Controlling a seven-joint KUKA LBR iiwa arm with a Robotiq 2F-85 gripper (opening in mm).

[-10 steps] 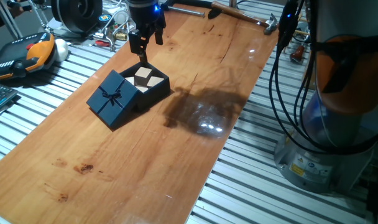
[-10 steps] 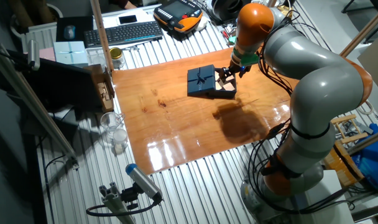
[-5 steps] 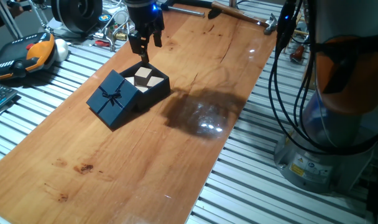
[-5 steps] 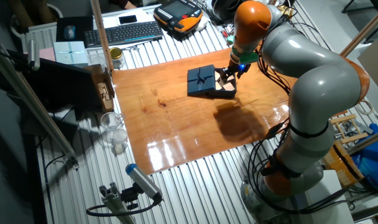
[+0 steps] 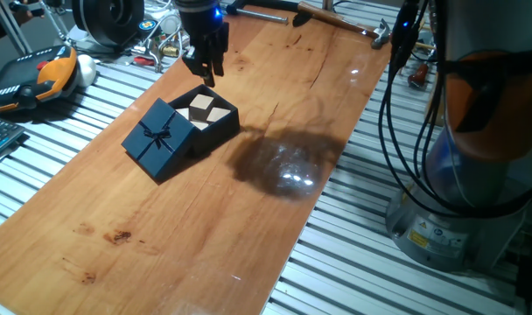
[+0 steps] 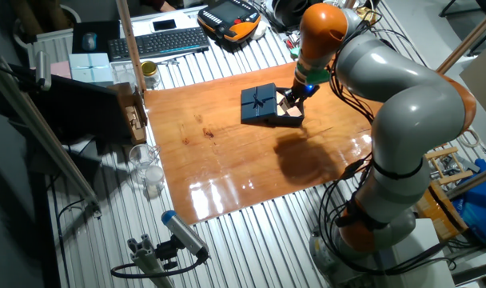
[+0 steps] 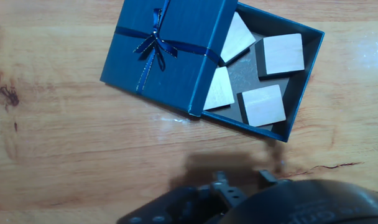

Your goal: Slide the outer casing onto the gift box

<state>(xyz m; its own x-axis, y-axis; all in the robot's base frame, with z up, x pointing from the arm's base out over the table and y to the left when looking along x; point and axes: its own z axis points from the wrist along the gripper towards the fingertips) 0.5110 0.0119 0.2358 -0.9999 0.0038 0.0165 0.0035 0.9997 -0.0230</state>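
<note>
The outer casing [image 5: 158, 136], dark navy with a thin ribbon bow, lies askew over the left part of the gift box [image 5: 220, 122]. It also shows in the hand view [image 7: 167, 53] and in the other fixed view [image 6: 257, 102]. The gift box [image 7: 301, 93] is a navy tray with tan and white squares showing in its uncovered right part. My gripper [image 5: 208, 77] hangs well above and behind the tray's far edge, apart from it, with the fingers half open and empty. Its fingers and part of its body [image 7: 242, 180] show in the hand view.
The box stands on a wooden board [image 5: 161, 227] over slatted metal. A hammer [image 5: 336, 17] lies at the board's far end. An orange teach pendant [image 5: 38, 74] and tools lie to the left. The robot base [image 5: 476, 175] and cables stand to the right.
My gripper has hardly moved, but its fingers have closed partway. The casing and the tray have not moved.
</note>
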